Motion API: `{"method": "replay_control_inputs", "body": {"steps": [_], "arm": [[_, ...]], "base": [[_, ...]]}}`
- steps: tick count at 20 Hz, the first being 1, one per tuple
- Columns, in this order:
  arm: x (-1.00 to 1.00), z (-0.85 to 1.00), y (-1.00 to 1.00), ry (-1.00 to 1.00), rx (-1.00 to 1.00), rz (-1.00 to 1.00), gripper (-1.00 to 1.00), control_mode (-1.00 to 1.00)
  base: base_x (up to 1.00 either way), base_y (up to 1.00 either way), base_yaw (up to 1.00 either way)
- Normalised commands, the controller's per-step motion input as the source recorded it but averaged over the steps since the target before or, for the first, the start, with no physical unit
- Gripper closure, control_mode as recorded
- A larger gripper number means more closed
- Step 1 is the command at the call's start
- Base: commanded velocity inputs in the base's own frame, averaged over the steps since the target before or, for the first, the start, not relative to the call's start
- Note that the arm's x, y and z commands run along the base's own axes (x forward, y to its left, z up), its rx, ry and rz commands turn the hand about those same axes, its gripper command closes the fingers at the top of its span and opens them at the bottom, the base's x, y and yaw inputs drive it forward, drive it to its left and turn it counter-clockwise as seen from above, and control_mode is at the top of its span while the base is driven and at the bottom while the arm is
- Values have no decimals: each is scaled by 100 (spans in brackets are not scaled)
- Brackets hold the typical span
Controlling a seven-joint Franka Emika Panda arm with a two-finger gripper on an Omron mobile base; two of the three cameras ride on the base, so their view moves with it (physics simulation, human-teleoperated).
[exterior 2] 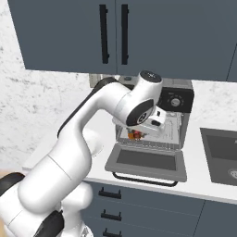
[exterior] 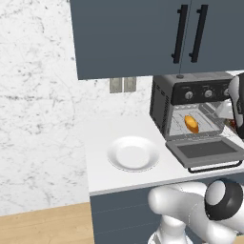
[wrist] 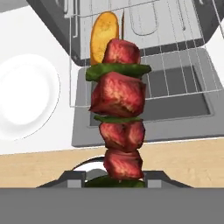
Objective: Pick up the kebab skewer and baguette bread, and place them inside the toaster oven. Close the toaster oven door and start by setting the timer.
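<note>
White counter is carrying the open oven (exterior: 164,102); bread (exterior: 191,124) is lying on its rack. Gripper (wrist: 114,177), seemingly clamping the skewer (wrist: 118,113), is pointing its length toward the rack.

Arm links (exterior 2: 69,152): glossy white, thick rounded tubes.
Joints (exterior: 224,200): dark grey-black bands with a white round cap.
Wrist housing (exterior 2: 143,99): white, black round cap on top with small light markings.
Hand (exterior 2: 155,121): white blocky body with dark trim.
Cables, screws: none discernible.
</note>
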Motion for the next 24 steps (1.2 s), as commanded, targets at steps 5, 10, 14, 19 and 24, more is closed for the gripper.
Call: {"method": "replay_control_inputs", "body": {"steps": [5,10,14,19,24], "arm": [[40,-34,-9,-1,0,22,100,-100],[38,-40,-15,0,0,19,100,-100],[15,-25,-24,0,0,11,100,-100],[36,-12,-10,0,0,9,100,-100],[26,-11,-1,0,0,8,100,-100]], "base": [[0,0,0],[0,0,0],[0,0,0],[0,0,0],[0,0,0]]}}
